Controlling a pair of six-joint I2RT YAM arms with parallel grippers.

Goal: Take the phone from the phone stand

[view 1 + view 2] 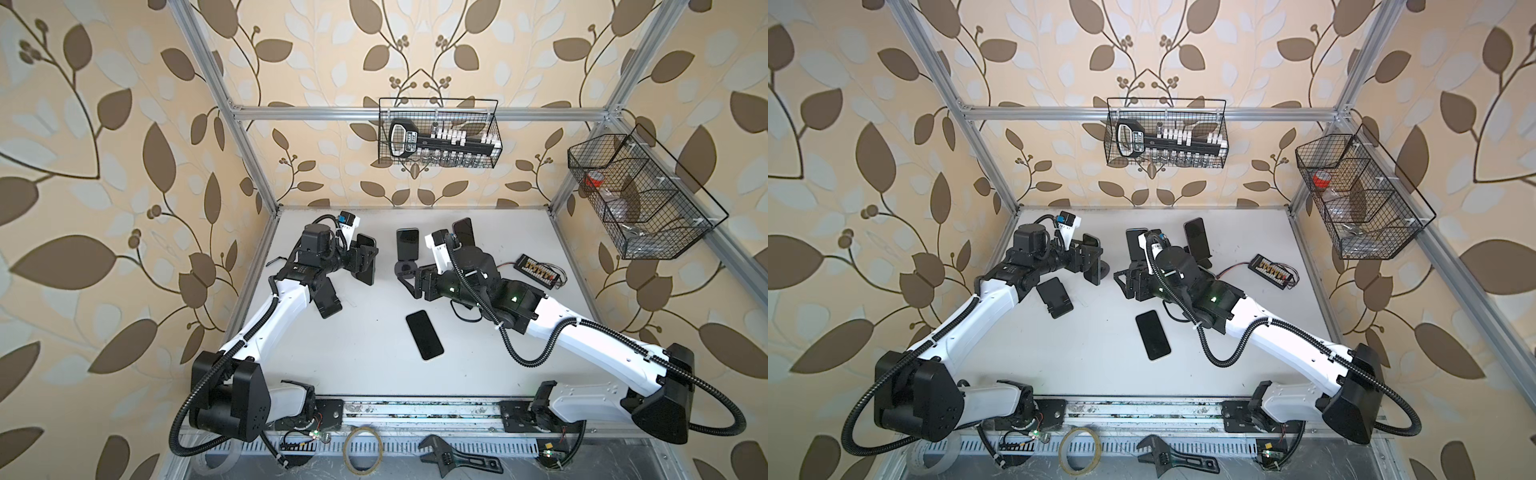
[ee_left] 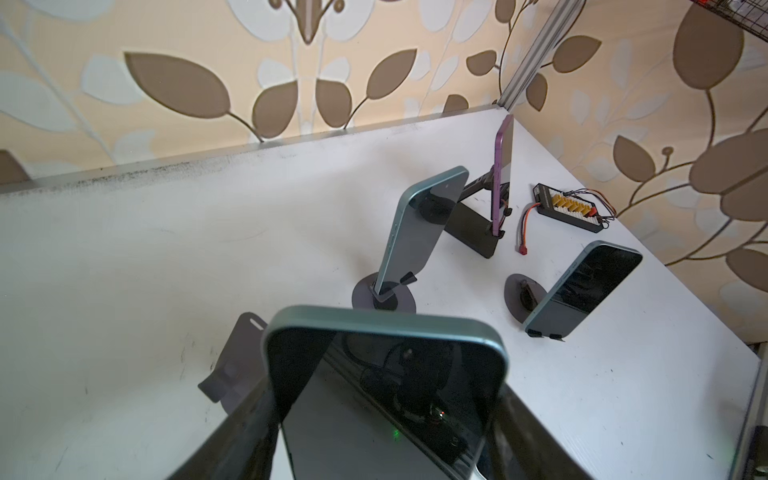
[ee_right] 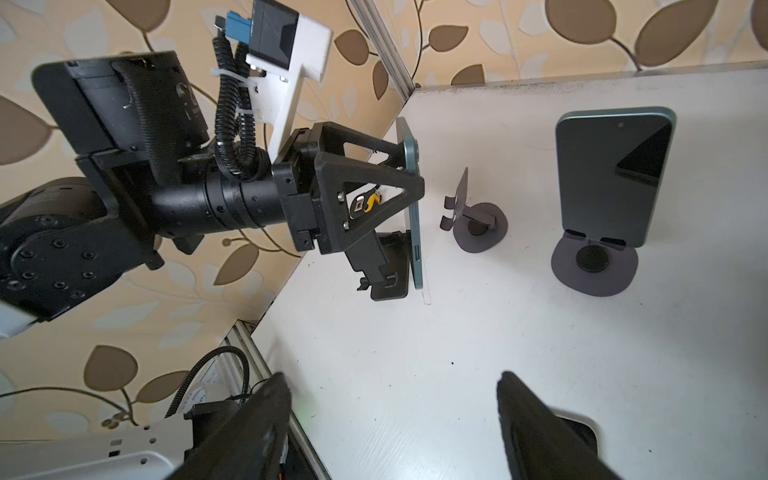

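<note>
The phone (image 3: 413,232) is gripped across its side edges by the left gripper (image 3: 409,178), left of centre in the right wrist view. It is seen edge-on there, its long axis running nearly top to bottom of the frame. The empty stand (image 3: 473,220) is found just to its right, at the centre of the frame, with a clear gap between them, so the removal is judged done and a set-down on the table (image 1: 374,374) is judged the coming move. That gap and the stand's hooked lip are shown best by this view. In a top view the stand is mostly hidden behind the left gripper (image 1: 365,262). In the left wrist view the phone (image 2: 386,374) is shown face-on at the lower centre, with the stand (image 2: 237,357) behind it. The right gripper (image 3: 392,380) is seen at the bottom edge, jaws apart and nothing between them; the left arm is plainly nearer.
</note>
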